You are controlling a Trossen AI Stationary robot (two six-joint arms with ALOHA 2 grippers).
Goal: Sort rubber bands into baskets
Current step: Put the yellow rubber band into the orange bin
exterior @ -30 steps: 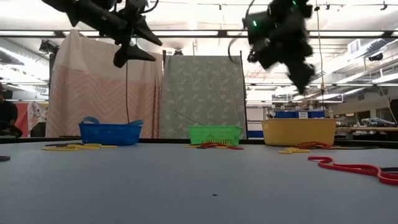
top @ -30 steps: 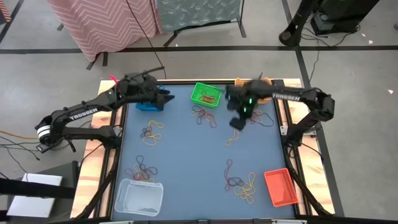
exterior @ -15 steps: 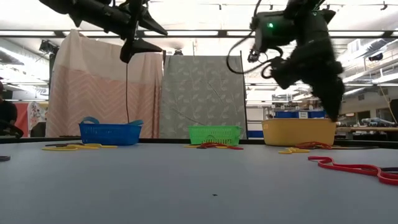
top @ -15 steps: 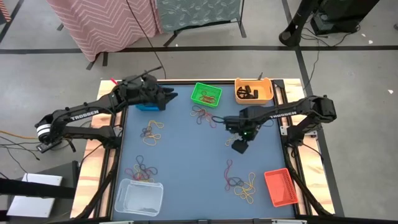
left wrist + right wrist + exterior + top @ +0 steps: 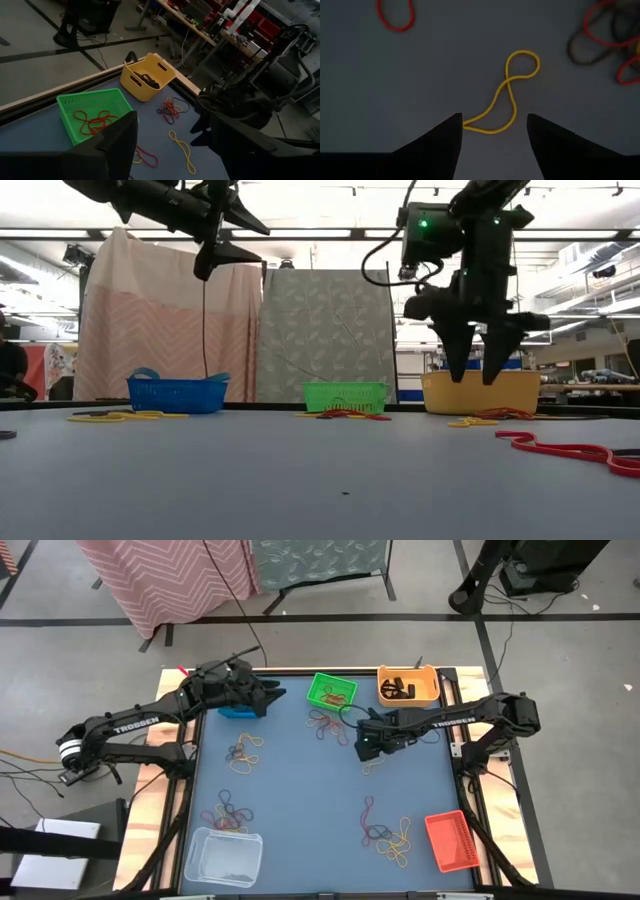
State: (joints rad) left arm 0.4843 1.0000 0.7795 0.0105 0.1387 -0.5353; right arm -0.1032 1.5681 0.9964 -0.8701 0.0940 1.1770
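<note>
My right gripper (image 5: 368,746) is open and points straight down, a little above the table (image 5: 473,378). Its fingers stand on either side of a twisted yellow rubber band (image 5: 504,102) that lies flat on the blue mat (image 5: 372,765). My left gripper (image 5: 276,695) is open and empty, held high (image 5: 236,240) beside the blue basket (image 5: 238,713). The green basket (image 5: 332,692), with bands inside, and the yellow-orange basket (image 5: 408,687) stand at the far edge. The red-orange basket (image 5: 450,841) and the clear white basket (image 5: 223,857) stand at the near edge.
Heaps of mixed rubber bands lie on the mat: near the green basket (image 5: 327,726), at mid left (image 5: 243,752), near left (image 5: 228,815), near right (image 5: 387,836) and by the right arm (image 5: 424,730). A red band (image 5: 395,14) lies close by.
My right gripper has hardly moved sideways. It has come lower and tipped so that its fingers point straight down over the yellow band.
</note>
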